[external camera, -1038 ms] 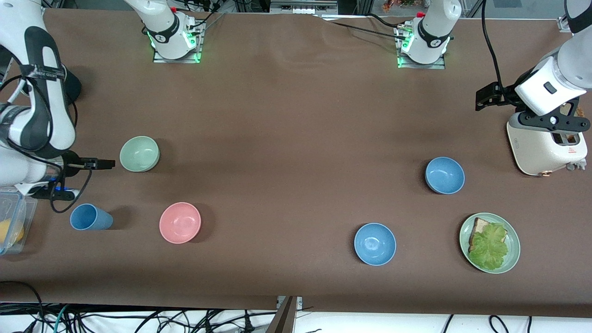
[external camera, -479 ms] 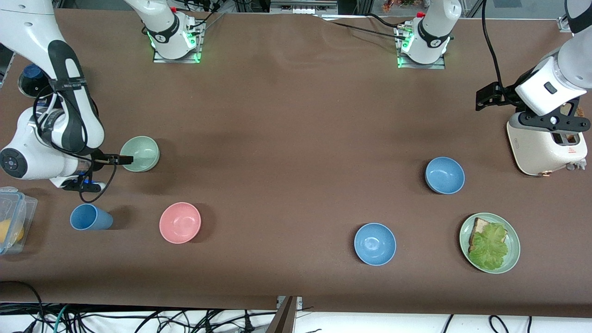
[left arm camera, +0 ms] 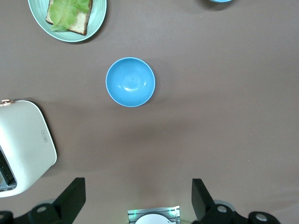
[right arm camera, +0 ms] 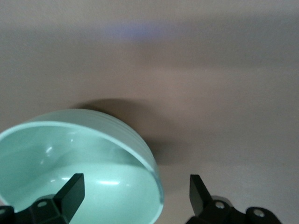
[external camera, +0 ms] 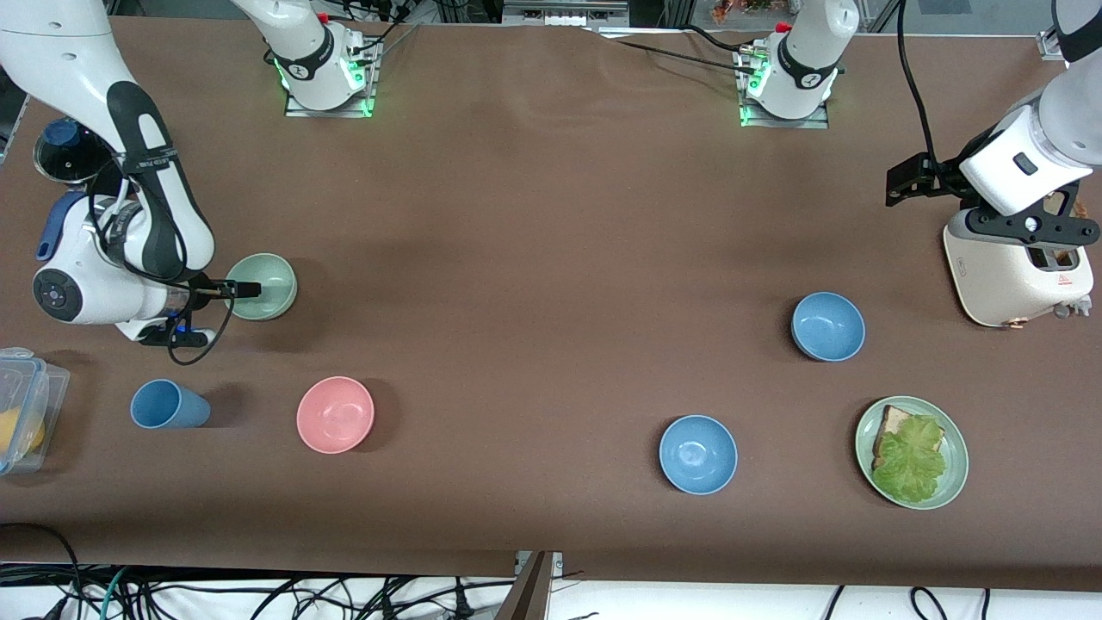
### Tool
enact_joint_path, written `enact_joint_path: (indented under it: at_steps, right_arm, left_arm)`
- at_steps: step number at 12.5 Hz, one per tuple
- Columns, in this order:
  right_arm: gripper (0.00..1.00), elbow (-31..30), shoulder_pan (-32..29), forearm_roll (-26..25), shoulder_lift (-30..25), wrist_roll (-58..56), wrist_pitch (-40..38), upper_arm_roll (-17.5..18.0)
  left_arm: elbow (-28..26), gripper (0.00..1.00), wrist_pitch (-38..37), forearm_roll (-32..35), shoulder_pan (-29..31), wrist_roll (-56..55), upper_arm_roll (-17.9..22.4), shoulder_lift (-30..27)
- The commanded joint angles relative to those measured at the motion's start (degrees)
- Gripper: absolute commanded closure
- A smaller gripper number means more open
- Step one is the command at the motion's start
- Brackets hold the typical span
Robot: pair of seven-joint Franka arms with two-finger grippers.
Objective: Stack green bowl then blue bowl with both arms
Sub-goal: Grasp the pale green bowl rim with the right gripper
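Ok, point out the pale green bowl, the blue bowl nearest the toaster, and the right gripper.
Pale green bowl (external camera: 265, 284), front view, inner floor.
Blue bowl (external camera: 828, 325), front view, inside centre.
Right gripper (external camera: 243, 290), front view, between fingertips.

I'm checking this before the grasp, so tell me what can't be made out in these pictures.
- Right gripper at the green bowl: front view does not show whether the fingers touch the rim.
- Green bowl, right wrist view: cut off by the picture's edge.
- Left gripper over the toaster: hidden by the wrist in front view.
- Clear container: cut off at the front view's edge; contents unclear.
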Motion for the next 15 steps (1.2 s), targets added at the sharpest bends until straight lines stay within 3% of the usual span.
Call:
enact_joint_path:
  at_steps: [1, 3, 5, 7, 15]
  right_arm:
    - [0.01, -2.74, -0.68, 0.77, -1.34, -1.57, 1.62, 0.47]
    - [0.06, -3.10, -1.55, 0.77, -1.08, -2.45, 1.80, 0.47]
    - [0.57, -3.01, -1.99, 0.77, -1.08, -2.71, 1.63, 0.47]
    - [0.97, -2.92, -1.99, 0.77, -1.08, -2.98, 1.19, 0.55]
    - [1.00, 0.67, -1.56, 1.65, -1.60, -2.63, -1.09, 0.90]
  left_arm:
    - [0.92, 0.00, -1.01, -0.11, 0.50, -0.27, -0.43, 0.04]
    - [0.92, 0.00, -1.01, -0.11, 0.50, -0.27, -0.34, 0.04]
    - [0.92, 0.00, -1.01, -0.11, 0.50, -0.27, -0.35, 0.04]
    - [0.92, 0.00, -1.01, -0.11, 0.50, -0.27, -0.35, 0.04]
    - [0.92, 0.00, -1.01, -0.02, 0.50, -0.27, -0.43, 0.04]
